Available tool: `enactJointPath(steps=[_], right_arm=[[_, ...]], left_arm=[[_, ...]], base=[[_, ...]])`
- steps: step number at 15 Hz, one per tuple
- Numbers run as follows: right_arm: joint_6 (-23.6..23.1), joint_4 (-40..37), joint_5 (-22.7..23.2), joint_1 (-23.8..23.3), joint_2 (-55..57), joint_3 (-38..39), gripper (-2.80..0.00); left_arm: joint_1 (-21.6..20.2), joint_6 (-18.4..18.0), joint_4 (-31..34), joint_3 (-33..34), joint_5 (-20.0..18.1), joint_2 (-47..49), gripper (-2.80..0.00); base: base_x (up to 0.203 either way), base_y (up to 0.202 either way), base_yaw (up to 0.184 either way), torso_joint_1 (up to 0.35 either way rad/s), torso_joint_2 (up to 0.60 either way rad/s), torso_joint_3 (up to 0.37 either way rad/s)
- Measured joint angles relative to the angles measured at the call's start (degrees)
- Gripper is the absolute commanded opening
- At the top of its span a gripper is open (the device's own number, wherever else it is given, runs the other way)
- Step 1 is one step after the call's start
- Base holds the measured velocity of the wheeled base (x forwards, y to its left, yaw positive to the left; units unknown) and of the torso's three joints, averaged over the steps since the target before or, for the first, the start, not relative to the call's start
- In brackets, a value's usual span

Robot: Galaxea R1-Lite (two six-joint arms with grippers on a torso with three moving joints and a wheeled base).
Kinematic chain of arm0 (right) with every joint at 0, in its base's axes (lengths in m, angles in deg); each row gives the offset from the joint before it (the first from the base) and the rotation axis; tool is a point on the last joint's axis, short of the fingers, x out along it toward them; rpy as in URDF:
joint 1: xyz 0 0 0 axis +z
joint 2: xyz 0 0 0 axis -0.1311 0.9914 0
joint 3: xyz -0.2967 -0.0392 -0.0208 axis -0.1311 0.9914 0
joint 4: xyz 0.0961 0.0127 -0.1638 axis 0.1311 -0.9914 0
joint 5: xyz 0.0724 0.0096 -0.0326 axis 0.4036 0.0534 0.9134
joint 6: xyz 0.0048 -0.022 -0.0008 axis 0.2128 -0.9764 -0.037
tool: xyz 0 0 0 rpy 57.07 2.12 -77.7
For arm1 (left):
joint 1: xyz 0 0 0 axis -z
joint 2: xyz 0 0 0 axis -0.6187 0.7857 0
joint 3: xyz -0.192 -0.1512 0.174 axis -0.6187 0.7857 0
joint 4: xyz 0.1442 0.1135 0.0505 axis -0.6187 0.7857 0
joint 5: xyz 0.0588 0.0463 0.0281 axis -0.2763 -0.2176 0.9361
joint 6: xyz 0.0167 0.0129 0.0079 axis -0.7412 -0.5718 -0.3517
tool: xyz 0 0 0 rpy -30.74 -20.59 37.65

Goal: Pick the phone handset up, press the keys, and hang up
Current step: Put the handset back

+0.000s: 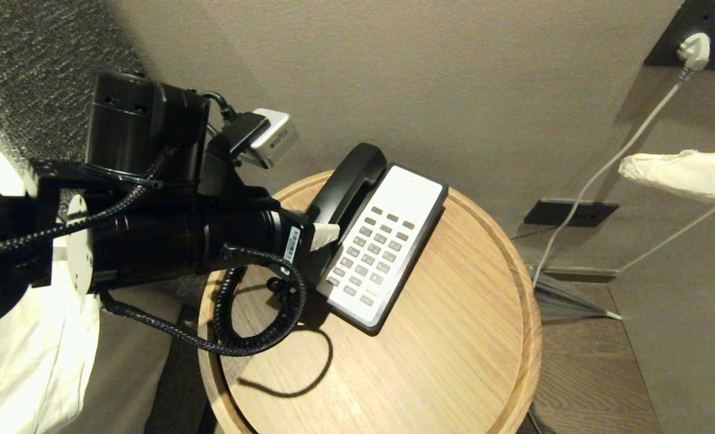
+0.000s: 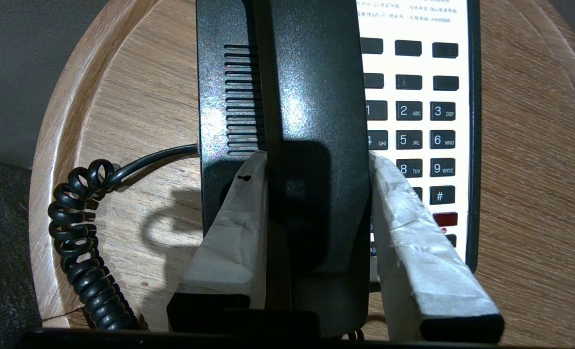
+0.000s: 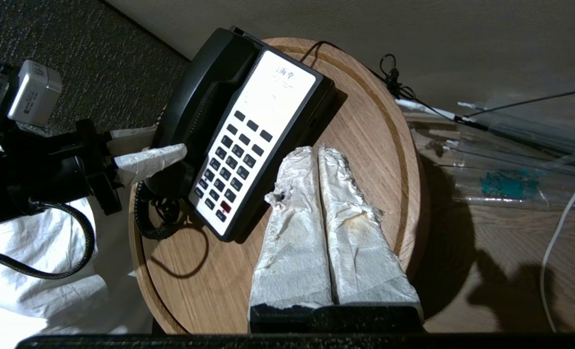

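Observation:
The glossy black phone handset lies along the left side of the black-and-white phone base on a round wooden table. My left gripper reaches in from the left, and its white-wrapped fingers press both sides of the handset's lower end. The handset is not lifted off the cradle. The black keys sit in rows on the white faceplate, uncovered. A black coiled cord loops over the table's left edge. My right gripper hovers shut and empty over the table, right of the phone.
A beige wall stands close behind the table. A white plug with a cable hangs down at the right. White bedding lies left of the table. Clear plastic items rest on the floor to the right.

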Motion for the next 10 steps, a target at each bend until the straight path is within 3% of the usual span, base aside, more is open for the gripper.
enactJointPath(steps=[10], right_arm=[[0.0, 0.0, 0.0, 0.1, 0.1, 0.2, -2.8]], left_arm=[[-2.1, -1.4, 2.3, -2.8, -3.4, -0.9, -2.8]], base=[[0.0, 0.0, 0.0, 0.0, 0.0, 0.0]])
